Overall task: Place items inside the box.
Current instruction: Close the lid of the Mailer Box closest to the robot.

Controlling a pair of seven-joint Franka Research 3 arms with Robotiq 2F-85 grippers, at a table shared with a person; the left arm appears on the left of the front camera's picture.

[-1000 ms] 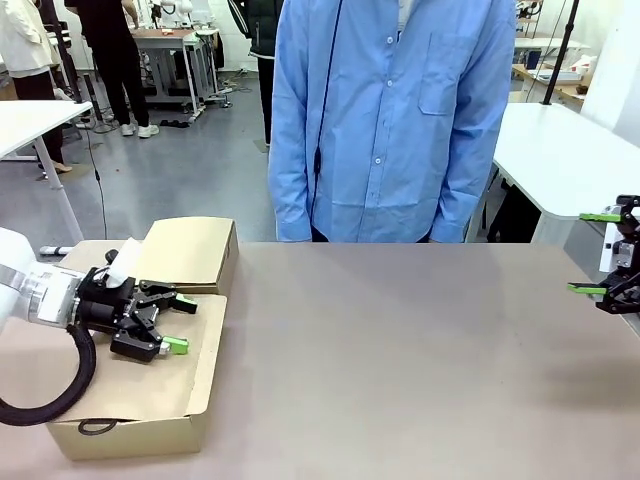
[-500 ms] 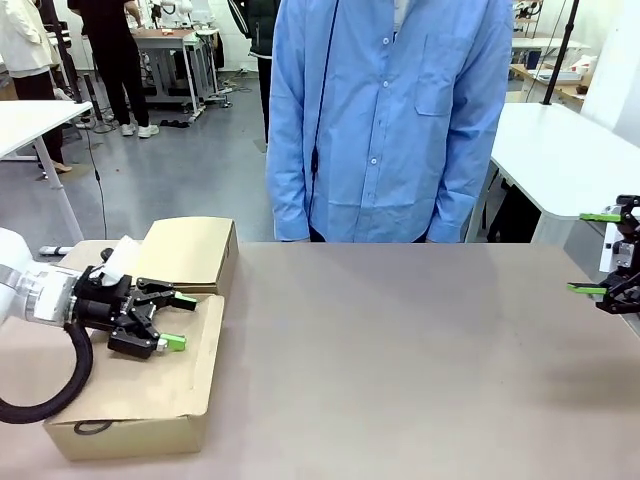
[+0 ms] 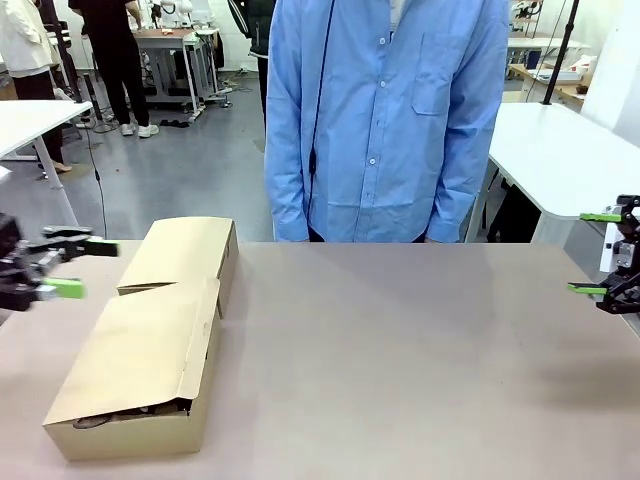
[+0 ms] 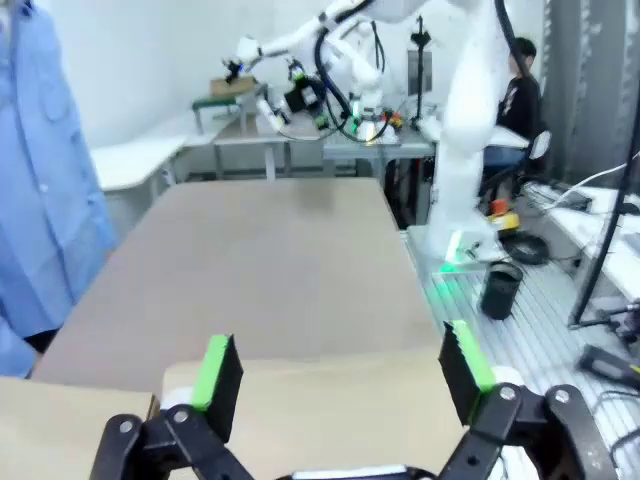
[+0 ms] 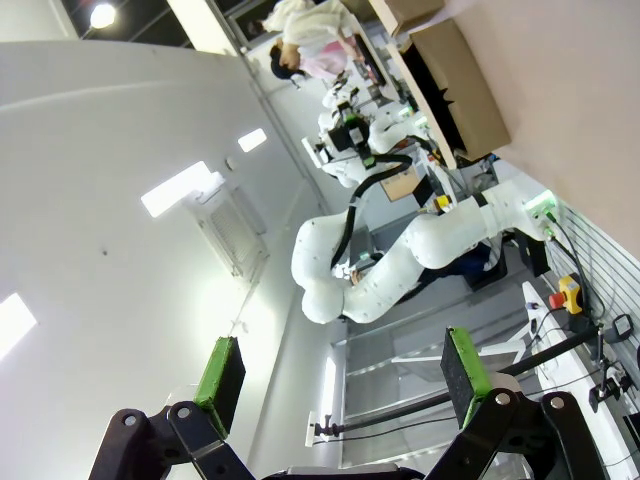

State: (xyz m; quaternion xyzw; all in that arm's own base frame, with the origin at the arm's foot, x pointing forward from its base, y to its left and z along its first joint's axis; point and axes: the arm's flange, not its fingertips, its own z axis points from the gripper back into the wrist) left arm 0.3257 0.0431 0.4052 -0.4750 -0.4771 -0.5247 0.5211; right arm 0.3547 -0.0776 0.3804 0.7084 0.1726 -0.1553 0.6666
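Observation:
The cardboard box (image 3: 140, 350) lies at the left of the table with its long flap folded down over it. The items are hidden inside; a dark loop (image 3: 92, 421) peeks out under the flap at the near end. My left gripper (image 3: 82, 268) hovers open and empty at the left edge, just left of the box. In the left wrist view the gripper (image 4: 338, 365) spreads wide above the box's flap (image 4: 330, 400). At the far right edge my right gripper (image 3: 592, 252) hangs open and empty; it also appears in its own view (image 5: 340, 375), pointing away from the table, with the box (image 5: 460, 85) far off.
A person in a blue shirt (image 3: 385, 120) stands at the far side of the table, hands out of sight. The brown tabletop (image 3: 420, 360) stretches bare from the box to the right gripper. White tables stand behind on both sides.
My left gripper has pulled back from over the box to the left edge. The box's flap has sprung up a little over the opening. The right gripper has stayed still.

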